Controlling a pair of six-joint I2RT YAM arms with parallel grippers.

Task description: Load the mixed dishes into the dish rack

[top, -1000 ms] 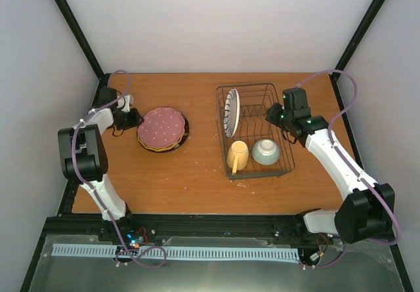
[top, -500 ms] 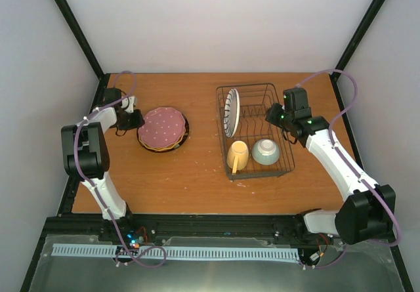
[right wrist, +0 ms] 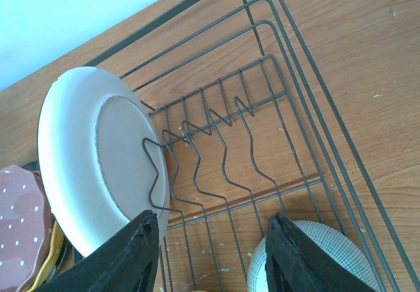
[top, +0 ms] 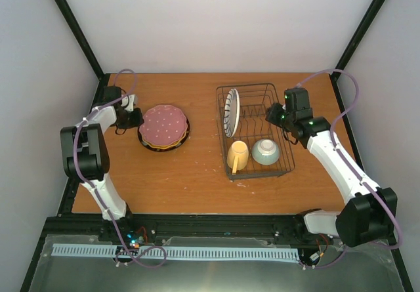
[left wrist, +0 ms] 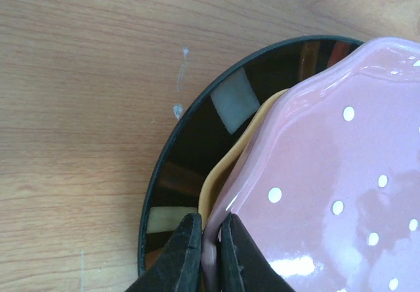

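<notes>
Tabletop (top: 197,174), left gripper (left wrist: 210,238) astride pink plate (left wrist: 328,193)

The table (top: 197,174) is smooth wood with thin grain lines and a few small pale marks. The pink speckled plate (left wrist: 328,187) is shiny and smooth, and light glints on it. The dark-rimmed plate (left wrist: 187,167) under it is glossy too. The dish rack (top: 259,118) is thin dark metal wire. The left gripper (left wrist: 210,252) has dull black fingers (left wrist: 187,259) that look like plastic.

Left tool (left wrist: 210,220) pinched nearly closed; right tool (right wrist: 211,222) partly open.
</notes>
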